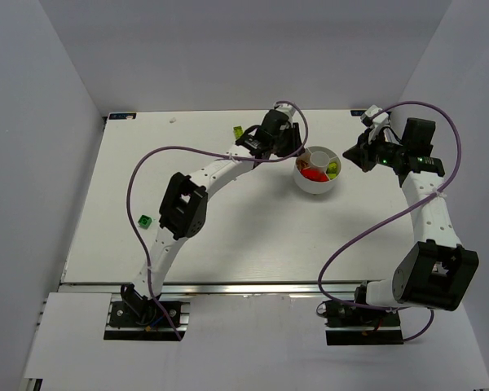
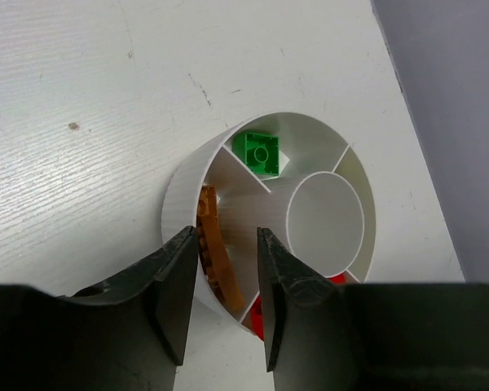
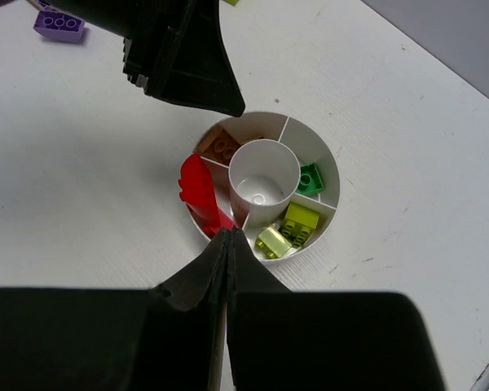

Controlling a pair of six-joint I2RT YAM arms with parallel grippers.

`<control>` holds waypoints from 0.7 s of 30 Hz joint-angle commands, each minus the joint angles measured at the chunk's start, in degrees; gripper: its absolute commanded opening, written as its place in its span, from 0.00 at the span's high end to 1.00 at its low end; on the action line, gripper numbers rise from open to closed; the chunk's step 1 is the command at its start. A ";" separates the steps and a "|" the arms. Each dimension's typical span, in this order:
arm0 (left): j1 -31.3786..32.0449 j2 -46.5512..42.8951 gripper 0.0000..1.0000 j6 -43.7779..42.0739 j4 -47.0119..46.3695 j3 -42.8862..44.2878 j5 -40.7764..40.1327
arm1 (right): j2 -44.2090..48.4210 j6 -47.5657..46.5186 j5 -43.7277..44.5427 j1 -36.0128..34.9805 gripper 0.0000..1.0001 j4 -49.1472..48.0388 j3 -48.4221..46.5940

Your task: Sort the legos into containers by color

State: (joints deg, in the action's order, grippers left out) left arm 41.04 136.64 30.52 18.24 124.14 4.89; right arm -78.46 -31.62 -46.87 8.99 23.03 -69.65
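The round white divided bowl stands at the table's back right. In the right wrist view its wedges hold an orange brick, red pieces, a green brick and two yellow-green bricks; the central cup is empty. My left gripper is open and empty, its jaws above the wedge with the orange brick. My right gripper is shut and empty, its tip high above the table, off the bowl's right side. Loose on the table lie a green brick, a yellow-green brick and a purple brick.
The left arm arches across the table's middle to the bowl's left side. The right arm stands along the right wall. Purple cables loop over both arms. White walls enclose the table on three sides.
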 commanded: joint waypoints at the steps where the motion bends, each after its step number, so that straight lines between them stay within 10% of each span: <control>1: 0.36 -0.93 0.54 0.15 1.01 2.16 -0.66 | 0.85 0.77 -1.82 0.41 0.99 -0.70 -0.58; 4: 0.36 -2.51 0.58 -0.02 0.92 1.73 -1.54 | 0.94 -0.90 -4.35 0.41 0.84 0.87 -1.19; 9: 0.01 -13.22 0.81 -1.34 0.57 -7.30 -4.09 | 0.23 -12.89 -15.33 0.32 0.14 9.12 -2.69; 14: -1.13 -32.10 0.91 1.28 -4.96 -31.10 -6.90 | -3.97 -60.26 -31.44 -2.13 0.11 51.11 -5.58; 21: -4.12 -64.24 0.38 9.81 1.60 -61.62 -15.51 | -5.75 -44.91 -17.94 -21.19 0.27 40.43 -4.19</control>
State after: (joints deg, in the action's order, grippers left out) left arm 38.24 81.45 35.53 16.12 68.49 -5.19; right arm -85.49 -79.79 -68.31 -7.11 66.00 -73.52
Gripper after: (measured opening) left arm 0.574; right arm 0.760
